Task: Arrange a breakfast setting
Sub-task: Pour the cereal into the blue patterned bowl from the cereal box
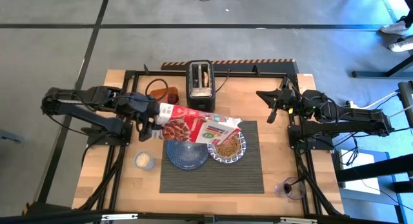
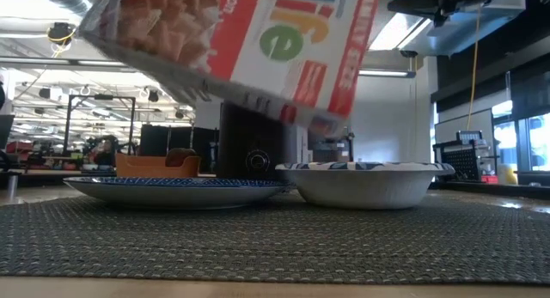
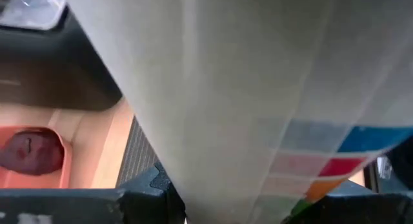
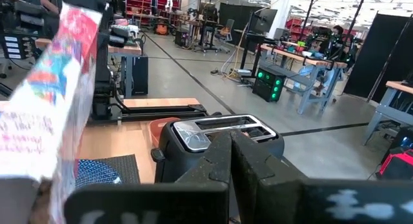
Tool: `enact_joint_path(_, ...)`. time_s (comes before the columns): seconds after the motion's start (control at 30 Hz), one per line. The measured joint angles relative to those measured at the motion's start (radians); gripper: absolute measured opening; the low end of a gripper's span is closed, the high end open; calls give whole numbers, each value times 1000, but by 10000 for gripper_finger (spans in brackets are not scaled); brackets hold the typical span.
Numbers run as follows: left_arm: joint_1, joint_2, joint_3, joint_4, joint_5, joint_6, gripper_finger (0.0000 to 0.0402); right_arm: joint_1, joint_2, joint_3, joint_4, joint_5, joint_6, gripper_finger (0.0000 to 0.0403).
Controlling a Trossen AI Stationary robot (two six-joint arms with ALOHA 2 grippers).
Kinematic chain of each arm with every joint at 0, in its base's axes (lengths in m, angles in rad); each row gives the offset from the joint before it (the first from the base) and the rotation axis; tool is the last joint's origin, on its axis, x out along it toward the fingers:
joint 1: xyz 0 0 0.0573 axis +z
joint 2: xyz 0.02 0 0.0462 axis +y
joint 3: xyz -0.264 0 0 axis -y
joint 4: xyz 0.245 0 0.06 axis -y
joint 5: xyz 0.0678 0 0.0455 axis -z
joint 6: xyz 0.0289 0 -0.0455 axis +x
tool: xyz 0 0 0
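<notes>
Over the middle of the high view, the left gripper [image 1: 155,117] reaches in from the left edge, clamped on the bottom end of a red-and-white cereal box [image 1: 197,125]. The box is tipped so its open top hangs over the blue-and-white patterned bowl [image 1: 228,147], which already has brown cereal in it. The right gripper [image 1: 273,110] sits upper right of the mat, fingers pressed together, holding nothing, pointing toward the black toaster [image 1: 200,79] at top centre.

Hard to see: the left wrist view is almost all cardboard, so its own fingers are barely visible. In the low view the box is cut off by the top of the frame.

The bowl and the round dark blue plate [image 1: 187,153] sit side by side, touching or almost touching, on the dark grey ribbed placemat [image 1: 213,174], which looks woven up close. The orange tub [image 1: 161,90], with something dark inside, sits left of the toaster. A small clear cup [image 1: 144,160] is left of the mat, and a wine glass [image 1: 290,188] lower right on the wooden table [image 1: 284,153].
</notes>
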Motion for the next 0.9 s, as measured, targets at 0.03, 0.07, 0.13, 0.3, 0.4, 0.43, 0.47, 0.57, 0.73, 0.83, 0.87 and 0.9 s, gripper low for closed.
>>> enact_joint_path(0.03,0,-14,-19,0,1,0,166,0,0,0,0,0,3,0)
enact_joint_path(0.07,0,-25,-32,0,2,0,166,0,0,0,0,0,4,0)
enact_joint_path(0.13,0,-46,-62,34,1,-1,166,0,0,0,0,0,4,0)
enact_joint_path(0.3,1,-118,-167,116,3,4,166,0,0,0,-1,-8,6,0)
enact_joint_path(0.4,0,-164,-237,180,5,4,166,0,0,0,-2,-9,7,0)
enact_joint_path(0.43,0,-178,-260,205,5,3,166,0,0,0,-6,-9,8,0)
enact_joint_path(0.47,1,-194,-283,224,5,1,166,0,0,0,-10,-9,11,0)
enact_joint_path(0.57,1,-239,-344,287,4,-1,166,0,10,0,-8,-9,13,0)
enact_joint_path(0.73,0,-308,-429,398,-6,-2,166,0,16,0,-9,-9,14,4)
enact_joint_path(0.83,1,-341,-464,414,-22,-7,166,0,16,0,-7,-9,14,20)
enact_joint_path(0.87,1,-351,-475,420,-27,-11,166,0,16,0,-9,-9,14,28)
enact_joint_path(0.9,1,-366,-488,416,-32,-17,166,0,16,0,-10,-9,14,38)
